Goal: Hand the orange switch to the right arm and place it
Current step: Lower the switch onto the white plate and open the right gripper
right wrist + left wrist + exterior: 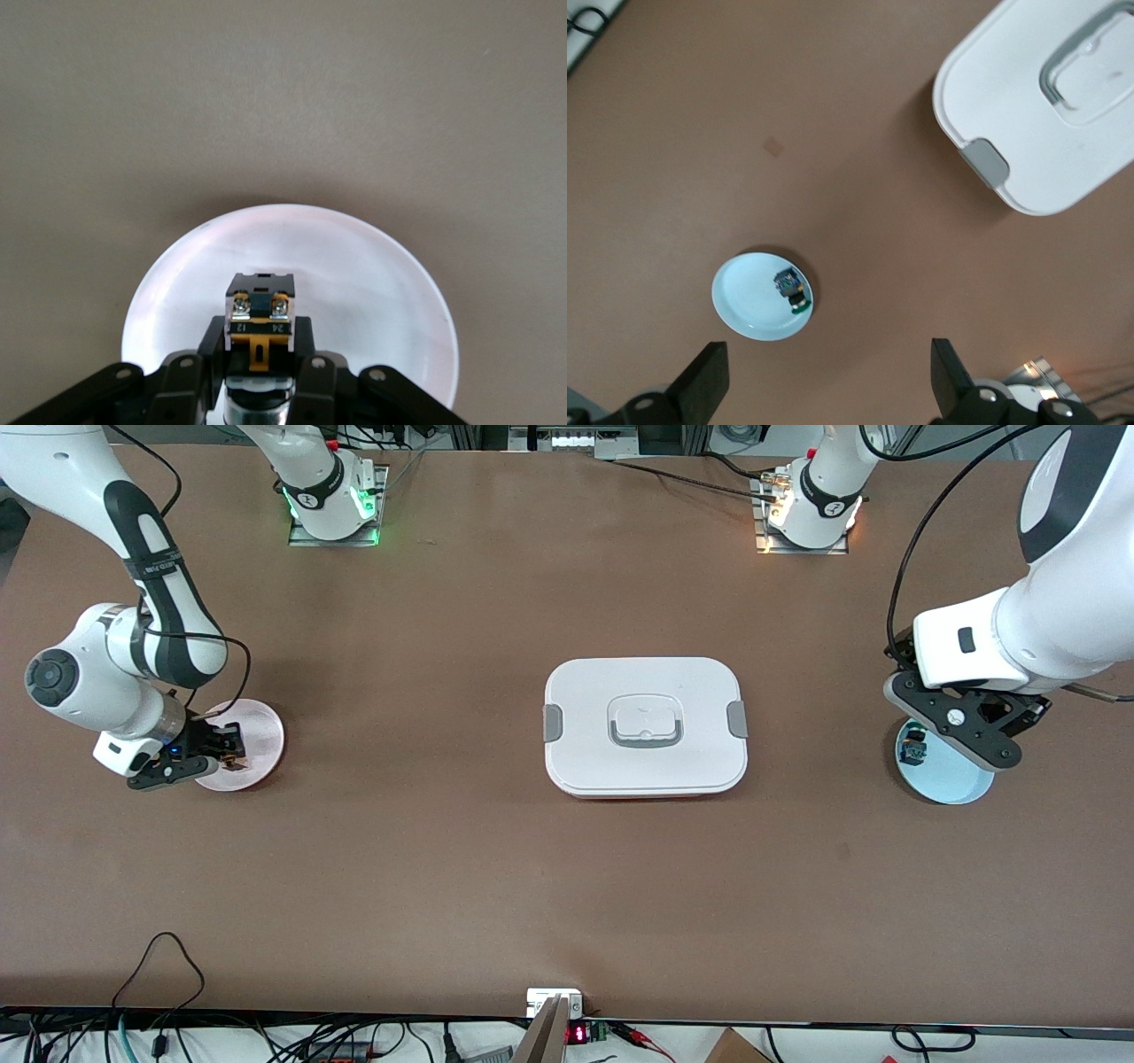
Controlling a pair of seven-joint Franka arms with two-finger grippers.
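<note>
- Orange switch (259, 319) is held clamped between the right gripper (257, 363) fingers, directly over the pink plate (266, 731).
- Left gripper (828, 381) is spread apart, waiting over the blue plate (744, 301).

White, rounded shells on both arms, dark grey joint bands, black cables looping off each. Right arm (115, 664): ribbed silver wrist cylinder, black right claw (232, 755) with visible screws. Left arm (1019, 638): no silver wrist, black left claw (824, 385).
</note>
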